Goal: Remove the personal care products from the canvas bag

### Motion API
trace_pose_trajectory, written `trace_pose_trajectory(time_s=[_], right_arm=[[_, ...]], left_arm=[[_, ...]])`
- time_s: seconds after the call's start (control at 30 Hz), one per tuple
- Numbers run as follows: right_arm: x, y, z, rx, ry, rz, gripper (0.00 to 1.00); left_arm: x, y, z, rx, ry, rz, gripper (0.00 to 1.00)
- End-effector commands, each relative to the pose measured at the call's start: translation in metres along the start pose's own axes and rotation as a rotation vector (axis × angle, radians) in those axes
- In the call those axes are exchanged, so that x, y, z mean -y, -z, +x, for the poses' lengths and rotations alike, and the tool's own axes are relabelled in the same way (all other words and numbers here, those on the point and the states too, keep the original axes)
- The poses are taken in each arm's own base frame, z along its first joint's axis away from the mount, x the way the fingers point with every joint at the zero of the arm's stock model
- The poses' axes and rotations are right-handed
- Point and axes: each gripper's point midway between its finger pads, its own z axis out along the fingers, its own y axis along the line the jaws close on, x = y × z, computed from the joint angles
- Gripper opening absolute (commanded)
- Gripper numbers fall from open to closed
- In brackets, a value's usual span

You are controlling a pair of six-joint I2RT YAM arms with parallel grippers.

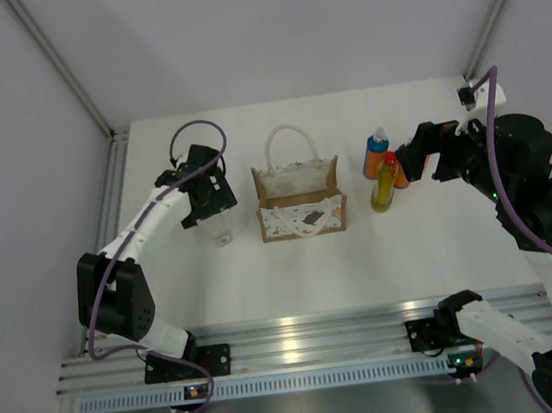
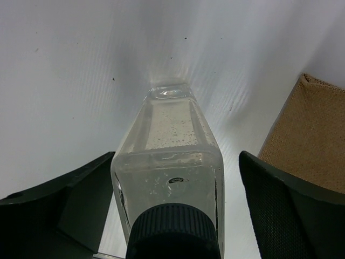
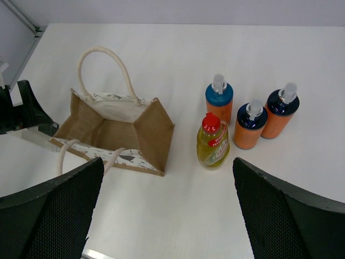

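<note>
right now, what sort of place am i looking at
Probably a robot lab test cell: a white table boxed in by plain grey panels, an aluminium rail holding arm bases, and a canvas bag and bottles as props.

Tan bag (image 3: 156, 135) with white patterned trim (image 1: 278, 226); yellow bottle (image 3: 213, 150) with red cap (image 3: 211, 123).

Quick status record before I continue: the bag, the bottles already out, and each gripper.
bag: canvas bag, mid-table, mouth open, no bottle visible inside
right of bag: three orange bottles and a yellow bottle with a red cap, upright, clustered together
left of bag: clear bottle with a dark cap, base apparently on the table
left gripper: open, straddling the clear bottle, with a gap showing on one side
right gripper: open, empty, above the table near the four bottles
</note>
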Motion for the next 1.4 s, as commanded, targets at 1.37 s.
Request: trace_pose_trajectory(time_s=[1.37], right_arm=[[0.056, 0.037, 0.077, -0.056, 0.018, 0.247, 1.00]], left_arm=[[-0.137, 0.179, 0.001, 0.474, -0.003, 0.007, 0.98]])
